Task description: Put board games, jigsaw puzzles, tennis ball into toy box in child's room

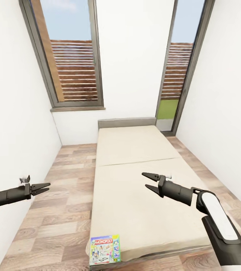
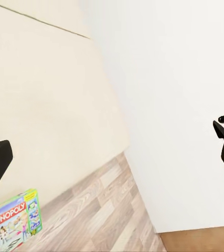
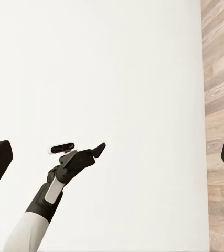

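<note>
Head view, nearest first: the flat rectangular Monopoly game box, glossy printed card with a green edge and a red logo band, lies at the foot end of the low wide bed, at the corner on the robot's left, its near edge overhanging the mattress edge slightly. The bed's plain beige mattress is smooth and matte, with a shallow crease across it partway toward the head, and sits on a dark grey frame with a low grey headboard. Over the mattress, beyond the box and toward the robot's right, the right gripper hangs on its white and black arm, its two dark pointed fingers spread apart and empty. Off the bed on the robot's left, over the wood-plank floor of brown and grey boards, the left gripper has its slim dark fingers spread wide open, holding nothing. Left wrist view has the same box on the beige mattress beside the plank floor, and a smooth white wall. Beyond the headboard stand the white end wall and two tall grey-framed windows, with slatted reddish-brown fencing outside.
</note>
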{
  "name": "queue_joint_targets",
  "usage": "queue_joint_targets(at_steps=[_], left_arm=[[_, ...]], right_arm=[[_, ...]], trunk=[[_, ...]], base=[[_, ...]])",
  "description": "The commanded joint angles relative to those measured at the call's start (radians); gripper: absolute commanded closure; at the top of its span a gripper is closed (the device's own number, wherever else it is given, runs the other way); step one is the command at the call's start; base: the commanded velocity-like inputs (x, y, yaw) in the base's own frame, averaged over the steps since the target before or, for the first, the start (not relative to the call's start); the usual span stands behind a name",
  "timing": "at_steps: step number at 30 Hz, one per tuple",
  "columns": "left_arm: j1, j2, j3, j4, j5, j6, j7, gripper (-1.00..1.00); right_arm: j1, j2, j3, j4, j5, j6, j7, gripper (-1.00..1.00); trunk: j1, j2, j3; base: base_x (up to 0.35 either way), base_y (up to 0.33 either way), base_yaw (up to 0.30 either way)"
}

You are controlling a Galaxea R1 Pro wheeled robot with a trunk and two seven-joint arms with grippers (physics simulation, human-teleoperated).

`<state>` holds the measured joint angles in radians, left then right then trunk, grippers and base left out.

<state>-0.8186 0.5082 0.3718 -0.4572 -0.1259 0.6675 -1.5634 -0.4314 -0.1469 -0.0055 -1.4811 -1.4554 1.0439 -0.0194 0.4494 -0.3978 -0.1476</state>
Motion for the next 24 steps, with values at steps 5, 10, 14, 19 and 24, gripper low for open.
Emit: queue_joint_targets(at_steps=[5, 10, 14, 19, 24], left_arm=[[-0.002, -0.001, 0.006, 0.0, -0.011, 0.011, -0.007, -1.0], [-0.001, -0.002, 0.006, 0.0, -0.009, 0.011, -0.007, -1.0], [-0.001, -0.002, 0.006, 0.001, -0.009, 0.011, -0.007, -1.0], [-0.001, -0.01, 0.004, 0.0, -0.01, 0.011, -0.007, -1.0], [-0.001, -0.016, 0.004, -0.001, -0.011, 0.011, -0.007, -1.0]], right_arm=[[-0.001, 0.0, -0.001, -0.001, -0.002, 0.003, -0.003, -1.0], [0.0, 0.0, -0.001, 0.0, -0.001, 0.003, -0.004, -1.0], [0.0, 0.0, -0.001, 0.001, 0.0, 0.003, -0.005, -1.0], [0.0, -0.001, -0.001, 0.005, 0.0, 0.003, -0.007, -1.0], [0.0, 0.0, -0.001, 0.007, 0.0, 0.001, -0.01, -1.0]], trunk=[[0.001, -0.002, -0.002], [0.001, -0.002, -0.002], [0.001, -0.002, -0.002], [0.001, -0.002, -0.002], [0.001, -0.002, -0.002]], base=[[0.0, 0.0, 0.286], [-0.046, 0.0, 0.291], [-0.106, 0.0, 0.292], [-0.031, -0.001, 0.292], [-0.092, -0.126, 0.277]])
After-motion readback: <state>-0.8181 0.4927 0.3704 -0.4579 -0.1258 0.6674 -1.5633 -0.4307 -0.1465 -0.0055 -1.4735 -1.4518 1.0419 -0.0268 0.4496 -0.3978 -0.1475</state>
